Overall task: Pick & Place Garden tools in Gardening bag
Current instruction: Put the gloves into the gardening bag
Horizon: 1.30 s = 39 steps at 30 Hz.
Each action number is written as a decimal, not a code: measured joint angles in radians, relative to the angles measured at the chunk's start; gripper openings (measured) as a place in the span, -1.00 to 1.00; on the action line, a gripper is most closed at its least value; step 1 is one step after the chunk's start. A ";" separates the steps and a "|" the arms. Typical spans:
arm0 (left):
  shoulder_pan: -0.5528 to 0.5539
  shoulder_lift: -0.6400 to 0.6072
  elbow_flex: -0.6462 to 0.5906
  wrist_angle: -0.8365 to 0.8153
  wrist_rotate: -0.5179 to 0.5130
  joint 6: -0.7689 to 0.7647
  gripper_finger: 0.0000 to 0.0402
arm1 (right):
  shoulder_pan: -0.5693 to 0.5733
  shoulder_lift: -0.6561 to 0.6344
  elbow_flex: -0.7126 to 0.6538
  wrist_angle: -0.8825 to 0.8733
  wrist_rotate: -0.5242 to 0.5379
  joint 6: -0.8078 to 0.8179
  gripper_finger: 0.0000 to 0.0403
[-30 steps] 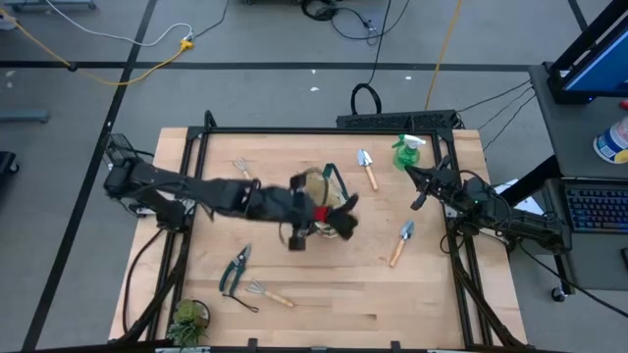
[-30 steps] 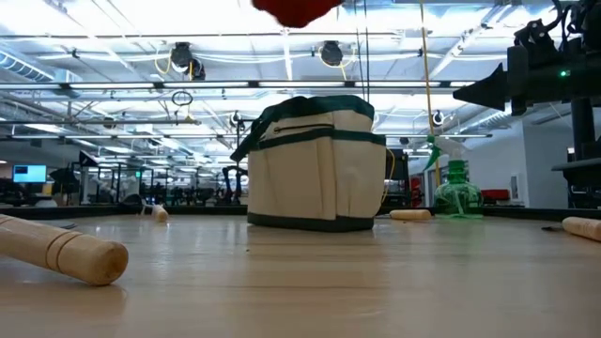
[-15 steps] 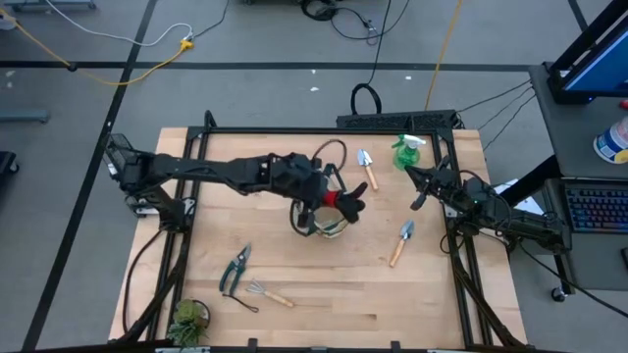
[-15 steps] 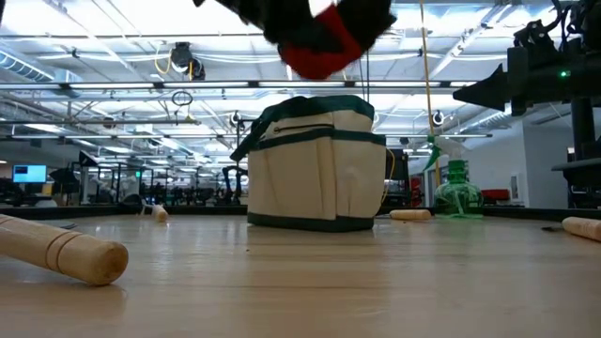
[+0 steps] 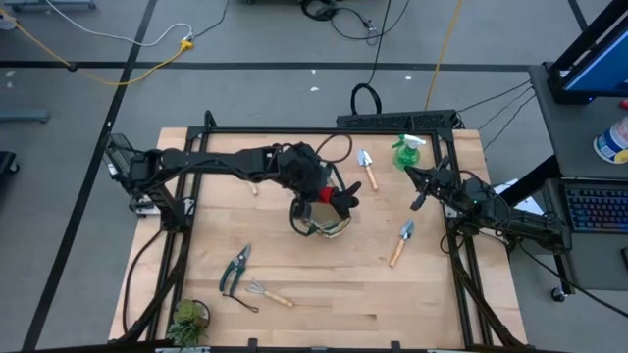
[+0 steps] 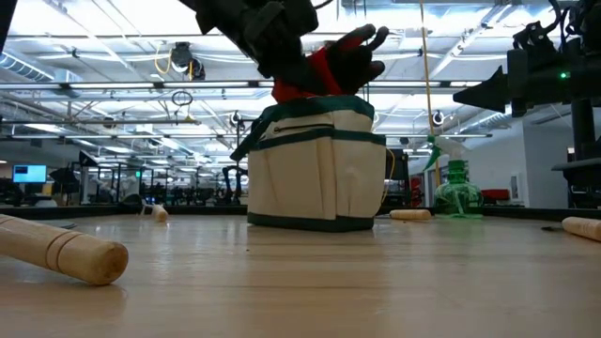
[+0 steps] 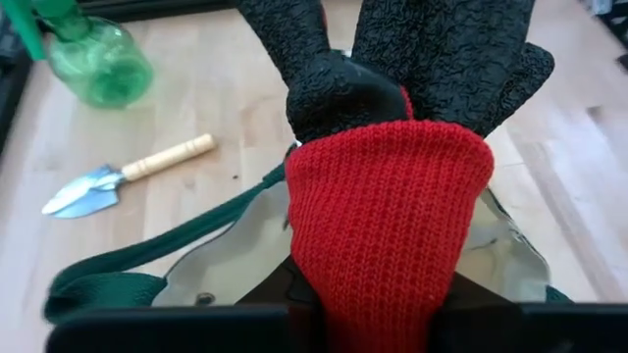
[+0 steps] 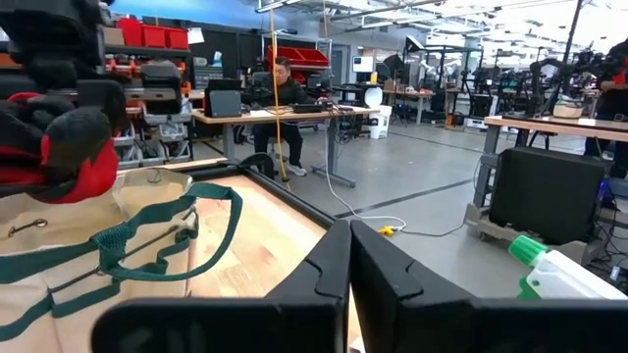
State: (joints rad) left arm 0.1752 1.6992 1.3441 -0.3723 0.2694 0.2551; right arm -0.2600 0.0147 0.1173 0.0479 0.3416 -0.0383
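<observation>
Over the table's centre, the left gripper [image 5: 316, 196] is clamped on the red-and-black gloves [image 5: 337, 199], holding them just above the open mouth of the gardening bag [image 6: 316, 165], which stands mid-table. The right gripper [image 5: 420, 194] waits near the right edge, fingers pressed together, empty. Spray bottle [image 5: 406, 152] stands at the far right corner; pruners [image 5: 235, 269] lie near the front edge.

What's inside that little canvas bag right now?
The left gripper holds a red-and-black glove right over the bag. Past the glove only bare beige lining shows near the rim; the glove hides the bottom, so I can't say what's there.
</observation>
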 joint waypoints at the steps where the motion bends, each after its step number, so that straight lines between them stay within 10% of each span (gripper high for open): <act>1: 0.005 0.000 0.000 0.000 0.012 -0.001 -0.72 | 0.000 0.000 0.000 0.000 0.000 0.000 -1.00; 39: 0.036 0.000 -0.058 0.002 0.059 0.031 -0.60 | 0.000 0.000 0.000 0.000 -0.002 0.000 -1.00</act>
State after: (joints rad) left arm 0.2111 1.6989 1.2858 -0.3699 0.3281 0.2859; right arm -0.2600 0.0147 0.1173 0.0475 0.3393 -0.0380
